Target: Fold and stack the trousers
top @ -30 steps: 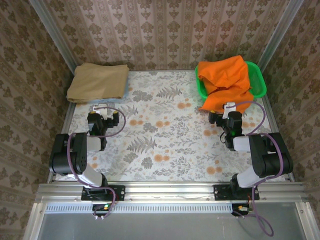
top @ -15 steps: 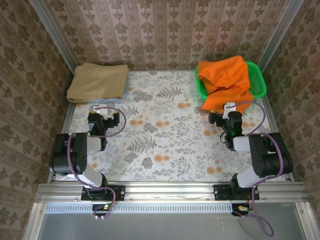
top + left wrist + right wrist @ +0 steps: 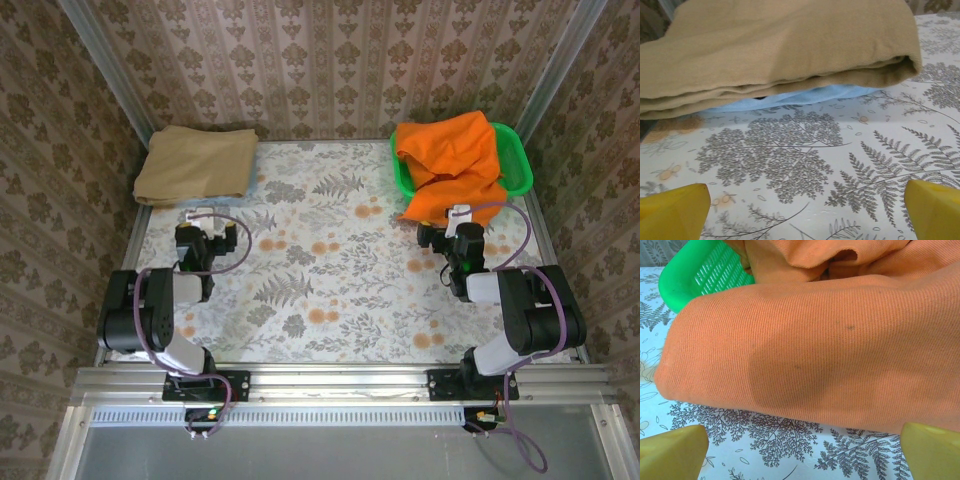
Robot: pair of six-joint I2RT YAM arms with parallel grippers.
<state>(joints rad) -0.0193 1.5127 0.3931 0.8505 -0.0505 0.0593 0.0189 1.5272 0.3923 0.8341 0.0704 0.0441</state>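
Trousers (image 3: 452,165), bright orange, lie heaped in the green basket (image 3: 517,172) at the table's far right corner, one thick fold spilling over the near rim onto the floral tabletop (image 3: 330,270). The right gripper (image 3: 802,452) sits just before that fold, jaws spread wide and empty. A grab there may catch only the outer layer, so the heap could snag on the rim and drag or tip the basket. The legs may also come out twisted. The left gripper (image 3: 802,212), equally wide and empty, faces a folded tan cloth (image 3: 780,45) lying over a pale blue one (image 3: 805,96). Any forward nudge would likely rumple that stack.
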